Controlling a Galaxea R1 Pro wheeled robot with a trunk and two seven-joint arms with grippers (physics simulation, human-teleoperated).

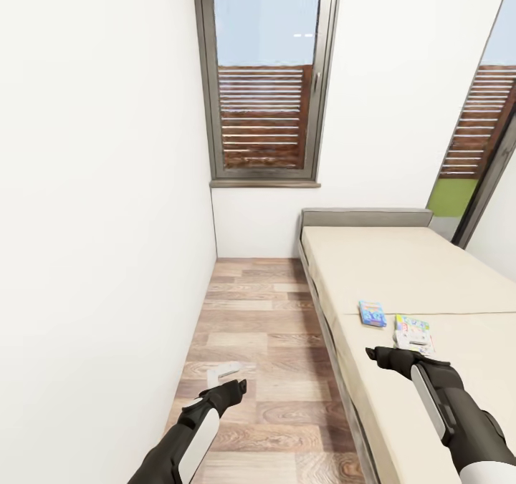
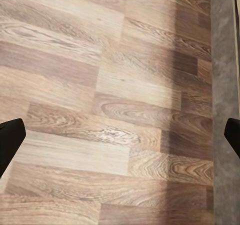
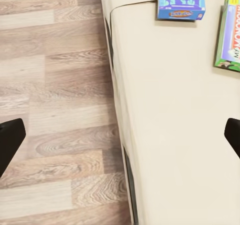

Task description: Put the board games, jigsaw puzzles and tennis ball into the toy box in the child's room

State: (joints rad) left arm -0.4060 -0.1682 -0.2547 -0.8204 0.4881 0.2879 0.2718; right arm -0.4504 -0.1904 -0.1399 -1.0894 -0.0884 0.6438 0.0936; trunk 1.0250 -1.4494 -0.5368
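Two board games lie on the beige bed (image 1: 401,269): a small blue box (image 1: 372,313) and, just to its right, a green-white box (image 1: 413,332). The right wrist view shows the same blue box (image 3: 180,1) and an edge of the green-white box (image 3: 229,32) ahead of the fingers. My right gripper (image 1: 373,354) hovers open over the mattress, a short way before the two boxes, with nothing in it. Over the wooden floor beside the bed, my left gripper (image 1: 240,384) is open and empty. The table, toy box, jigsaw puzzles and tennis ball are out of view.
A narrow strip of wood floor (image 1: 251,326) runs between the white left wall (image 1: 100,219) and the bed's grey frame (image 2: 222,85). A tall window (image 1: 265,76) stands at the far end. The grey headboard (image 1: 365,217) is against the back wall.
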